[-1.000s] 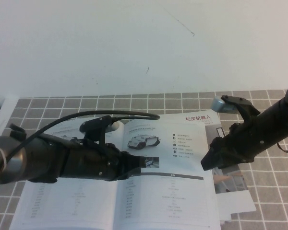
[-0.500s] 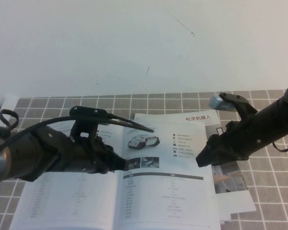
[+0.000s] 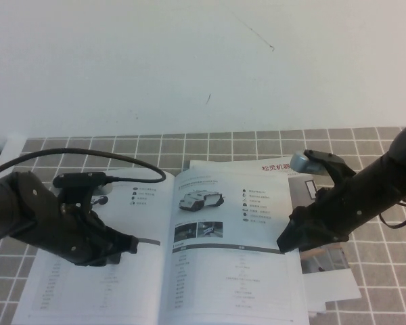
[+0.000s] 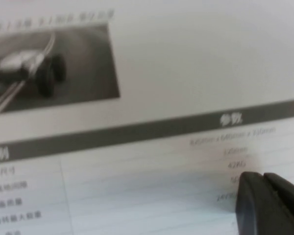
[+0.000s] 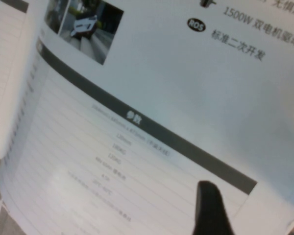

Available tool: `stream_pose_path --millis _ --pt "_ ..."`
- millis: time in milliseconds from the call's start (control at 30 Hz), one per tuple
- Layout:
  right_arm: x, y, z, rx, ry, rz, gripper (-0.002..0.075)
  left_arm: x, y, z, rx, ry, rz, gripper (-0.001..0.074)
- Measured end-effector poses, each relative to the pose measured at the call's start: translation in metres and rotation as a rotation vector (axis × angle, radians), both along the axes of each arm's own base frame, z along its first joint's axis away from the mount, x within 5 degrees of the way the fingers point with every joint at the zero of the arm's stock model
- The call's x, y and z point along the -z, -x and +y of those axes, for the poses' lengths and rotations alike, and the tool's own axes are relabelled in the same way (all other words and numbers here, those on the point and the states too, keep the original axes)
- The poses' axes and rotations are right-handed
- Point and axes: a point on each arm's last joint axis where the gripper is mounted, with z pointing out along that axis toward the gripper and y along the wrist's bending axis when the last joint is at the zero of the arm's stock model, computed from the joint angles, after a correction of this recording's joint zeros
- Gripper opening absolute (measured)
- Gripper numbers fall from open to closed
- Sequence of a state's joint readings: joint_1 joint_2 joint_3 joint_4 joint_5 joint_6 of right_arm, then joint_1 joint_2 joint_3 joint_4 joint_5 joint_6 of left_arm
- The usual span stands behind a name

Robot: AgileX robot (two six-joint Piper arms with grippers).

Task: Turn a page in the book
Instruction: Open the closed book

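The book (image 3: pixel 169 264) is lying open on the checked tabletop (image 3: pixel 379 284). Its right-hand page (image 3: pixel 237 230), showing the low vehicle, is not lying quite flat. The left tool (image 3: pixel 130 244) has been pulling back leftward off that page and is now hovering over the left leaf, narrow and empty. The right tool (image 3: pixel 284 245) is sinking toward the page's outer edge, seemingly taking over the lift; it is well open.

Robot test bench in a lab, grey checked tablecloth (image 3: pixel 257 143) over a table, plain white scuffed wall (image 3: pixel 189 61) behind, two black robot arms, robot catalogue (image 3: pixel 223 230) spread open
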State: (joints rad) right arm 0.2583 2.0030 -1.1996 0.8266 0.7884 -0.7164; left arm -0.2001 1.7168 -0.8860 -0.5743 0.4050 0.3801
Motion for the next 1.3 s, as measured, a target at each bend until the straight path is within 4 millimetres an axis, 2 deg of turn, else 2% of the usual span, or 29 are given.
stream_pose_path --millis 167,267,500,667,900,1033,1233,1300 --pt "0.006 -0.001 0.000 0.015 -0.001 0.015 0.0395 0.003 0.002 0.003 -0.018 -0.002 0.045 -0.0002" --pt "0.006 -0.001 0.000 0.015 -0.001 0.017 0.0395 0.016 0.002 -0.002 -0.020 0.008 0.097 -0.0002" --pt "0.007 0.000 0.000 0.001 0.006 0.022 0.0395 0.032 0.001 -0.025 -0.011 0.060 0.147 -0.0002" --pt "0.007 0.001 0.000 -0.007 0.011 0.024 0.0395 0.038 0.001 -0.051 -0.003 0.176 0.150 -0.0002" --pt "0.004 -0.003 -0.004 -0.021 0.019 0.015 0.0395 0.040 0.001 -0.059 0.032 0.239 0.142 -0.0002" --pt "-0.010 -0.012 -0.010 -0.032 0.015 0.013 0.0395 0.039 0.001 -0.060 0.031 0.247 0.145 -0.0002" --pt "-0.058 -0.022 -0.006 -0.084 -0.031 -0.048 0.0395 0.037 0.004 -0.067 0.044 0.297 0.170 -0.0002" --pt "-0.068 -0.023 -0.006 -0.102 -0.029 -0.063 0.0395 0.037 0.004 -0.068 0.054 0.311 0.171 -0.0002"
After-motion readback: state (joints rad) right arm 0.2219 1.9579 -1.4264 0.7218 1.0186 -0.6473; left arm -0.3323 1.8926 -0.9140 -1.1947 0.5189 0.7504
